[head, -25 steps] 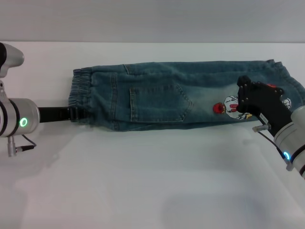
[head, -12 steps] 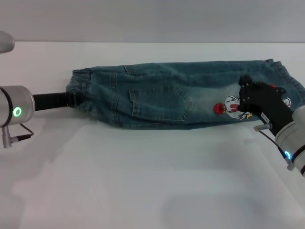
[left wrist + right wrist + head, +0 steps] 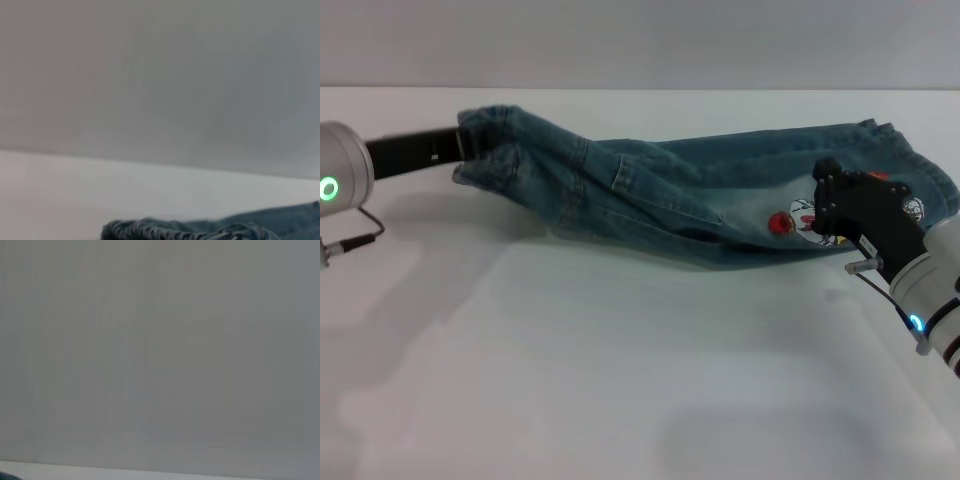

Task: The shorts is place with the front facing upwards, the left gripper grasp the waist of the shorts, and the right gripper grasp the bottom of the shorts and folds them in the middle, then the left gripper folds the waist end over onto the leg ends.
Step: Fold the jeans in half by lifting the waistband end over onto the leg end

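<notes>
The blue-green denim shorts (image 3: 670, 195) lie folded lengthwise across the white table (image 3: 620, 370). My left gripper (image 3: 468, 143) is shut on the waist of the shorts (image 3: 490, 135) and holds it raised above the table at far left, with the cloth sloping down to the right. The gathered waist band (image 3: 165, 231) also shows in the left wrist view. The leg ends (image 3: 920, 170) rest flat at the right. My right gripper (image 3: 825, 205) sits on top of them, beside the cartoon figure print (image 3: 788, 222). The right wrist view shows mostly grey wall.
Bare white table surface lies in front of the shorts and under the lifted waist. A grey wall (image 3: 640, 40) runs behind the table's far edge.
My left gripper has risen and moved back with the waist, lifting the left half of the shorts off the table. The right gripper and leg ends have stayed in place.
</notes>
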`<action>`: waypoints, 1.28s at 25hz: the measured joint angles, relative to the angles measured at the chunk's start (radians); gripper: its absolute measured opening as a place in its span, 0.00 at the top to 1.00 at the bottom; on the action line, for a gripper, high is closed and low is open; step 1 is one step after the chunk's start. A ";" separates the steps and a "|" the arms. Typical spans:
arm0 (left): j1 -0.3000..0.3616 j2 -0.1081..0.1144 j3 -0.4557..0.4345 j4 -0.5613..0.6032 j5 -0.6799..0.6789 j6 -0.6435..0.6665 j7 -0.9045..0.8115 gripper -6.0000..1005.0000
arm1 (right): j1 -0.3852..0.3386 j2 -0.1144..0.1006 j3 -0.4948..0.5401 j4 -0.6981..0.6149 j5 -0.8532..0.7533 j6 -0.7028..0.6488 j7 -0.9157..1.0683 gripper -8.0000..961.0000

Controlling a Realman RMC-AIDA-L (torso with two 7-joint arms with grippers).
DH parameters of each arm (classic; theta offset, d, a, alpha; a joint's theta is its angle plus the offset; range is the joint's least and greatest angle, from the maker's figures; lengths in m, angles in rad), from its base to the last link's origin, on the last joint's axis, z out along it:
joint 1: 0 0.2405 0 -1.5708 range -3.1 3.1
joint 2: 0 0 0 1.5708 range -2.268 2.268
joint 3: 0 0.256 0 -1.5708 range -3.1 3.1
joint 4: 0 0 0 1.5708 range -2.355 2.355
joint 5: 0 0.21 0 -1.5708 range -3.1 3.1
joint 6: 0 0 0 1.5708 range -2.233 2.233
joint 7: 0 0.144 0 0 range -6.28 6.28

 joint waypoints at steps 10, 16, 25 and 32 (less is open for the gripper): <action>-0.003 -0.002 0.028 -0.103 -0.040 -0.003 0.001 0.90 | 0.070 0.009 -0.053 -0.045 0.005 0.034 0.026 0.99; -0.008 -0.004 0.090 -0.138 -0.048 0.006 0.001 0.91 | 0.144 0.011 -0.109 -0.091 0.006 0.081 0.093 0.99; -0.012 -0.004 0.108 -0.184 -0.052 0.007 0.001 0.91 | 0.220 0.006 -0.203 -0.090 0.003 0.138 0.190 0.99; -0.036 -0.004 0.114 -0.199 -0.055 0.008 0.002 0.91 | 0.303 0.013 -0.302 -0.079 0.005 0.171 0.219 0.99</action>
